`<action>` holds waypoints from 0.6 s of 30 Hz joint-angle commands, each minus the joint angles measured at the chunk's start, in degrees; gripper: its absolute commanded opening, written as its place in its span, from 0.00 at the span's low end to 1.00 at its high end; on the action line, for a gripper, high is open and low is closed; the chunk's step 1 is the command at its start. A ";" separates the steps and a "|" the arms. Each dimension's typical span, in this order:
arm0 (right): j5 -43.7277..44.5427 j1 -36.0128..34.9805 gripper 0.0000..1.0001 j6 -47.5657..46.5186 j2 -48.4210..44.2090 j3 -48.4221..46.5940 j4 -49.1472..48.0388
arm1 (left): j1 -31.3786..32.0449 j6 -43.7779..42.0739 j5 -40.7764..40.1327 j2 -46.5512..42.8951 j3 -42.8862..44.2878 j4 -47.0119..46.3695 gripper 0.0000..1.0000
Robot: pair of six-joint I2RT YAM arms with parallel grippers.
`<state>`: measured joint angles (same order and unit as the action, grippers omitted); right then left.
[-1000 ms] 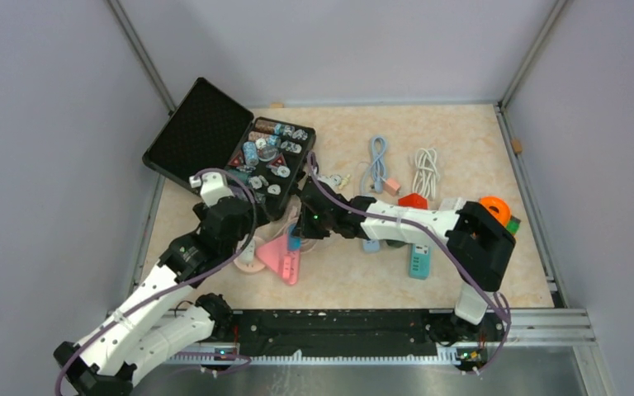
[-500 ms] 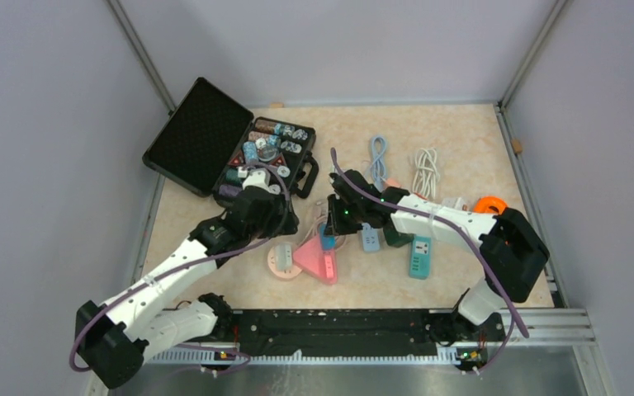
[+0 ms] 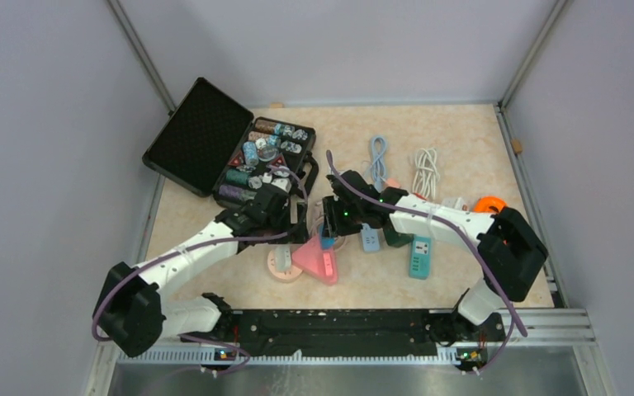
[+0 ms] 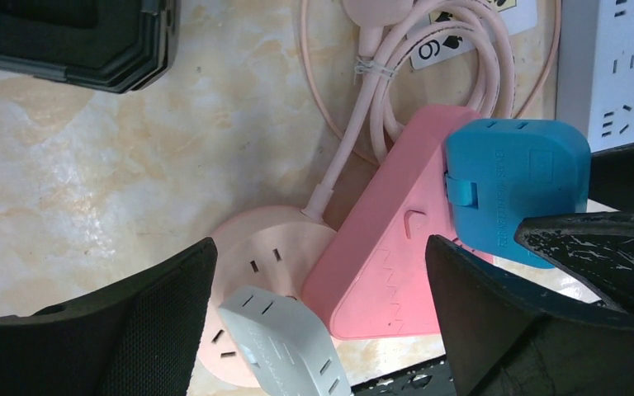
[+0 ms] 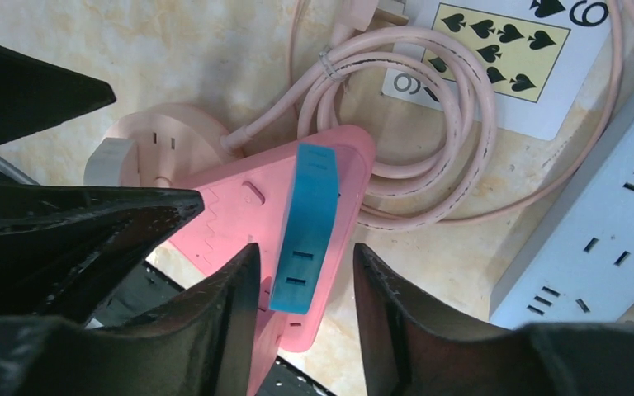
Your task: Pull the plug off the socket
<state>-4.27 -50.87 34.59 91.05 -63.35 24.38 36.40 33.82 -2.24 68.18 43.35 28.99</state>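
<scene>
A blue plug point(image 5: 305, 231) sits in a pink triangular socket point(image 5: 231, 219) on the table. My right gripper point(image 5: 305, 252) is open and straddles the blue plug, with a gap on each side. In the top view the right gripper point(image 3: 330, 224) is just above the blue plug point(image 3: 327, 242) and the triangular socket point(image 3: 318, 262). My left gripper point(image 4: 320, 247) is open wide over a round pink socket point(image 4: 256, 256), which carries a grey plug point(image 4: 285, 342), and over the triangular socket's edge point(image 4: 388, 247). In the top view the left gripper point(image 3: 285, 216) is beside the right one.
An open black case point(image 3: 215, 140) of small parts stands at the back left. A white power strip point(image 4: 607, 66) and a playing card point(image 5: 495, 58) lie by the coiled pink cord point(image 5: 413, 124). A teal socket point(image 3: 418, 257), coiled cables point(image 3: 425, 169) and an orange object point(image 3: 489, 204) lie to the right.
The pink sockets and blue plug have shifted right with my right gripper. My left arm has swung right and reached out over the sockets.
</scene>
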 commanded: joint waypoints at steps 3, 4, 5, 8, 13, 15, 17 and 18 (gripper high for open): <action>-1.71 0.07 0.32 0.33 1.78 -0.33 -3.22 | -0.37 -4.81 5.23 3.04 2.27 -5.65 0.91; -1.82 0.00 0.30 0.56 1.91 -0.31 -3.17 | -0.37 -5.35 5.97 4.21 2.67 -5.73 0.88; -1.94 -0.08 0.29 0.79 1.94 -0.22 -3.13 | -0.32 -5.83 6.68 5.17 3.07 -5.54 0.86; -2.14 -0.05 0.22 1.30 1.71 0.55 -3.57 | -0.37 -6.37 10.28 7.68 3.61 -5.79 0.78; -2.17 -0.08 0.04 2.08 0.30 2.27 -5.26 | -0.07 -5.83 10.70 10.05 1.66 -7.50 0.65; -1.94 -0.02 0.00 2.23 -0.34 2.88 -6.21 | 0.18 -5.87 10.59 10.84 0.96 -7.59 0.63; -1.83 -0.04 0.00 2.29 -0.72 3.22 -6.63 | 0.65 -5.87 10.86 10.87 0.44 -7.92 0.61; -1.84 -0.02 0.00 2.27 -0.77 3.23 -6.78 | 0.78 -5.92 11.25 10.67 0.12 -8.17 0.60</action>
<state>-6.13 -50.85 36.71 92.18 -61.12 19.46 36.58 28.56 7.97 78.67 44.77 23.16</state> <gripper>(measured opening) 0.206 0.618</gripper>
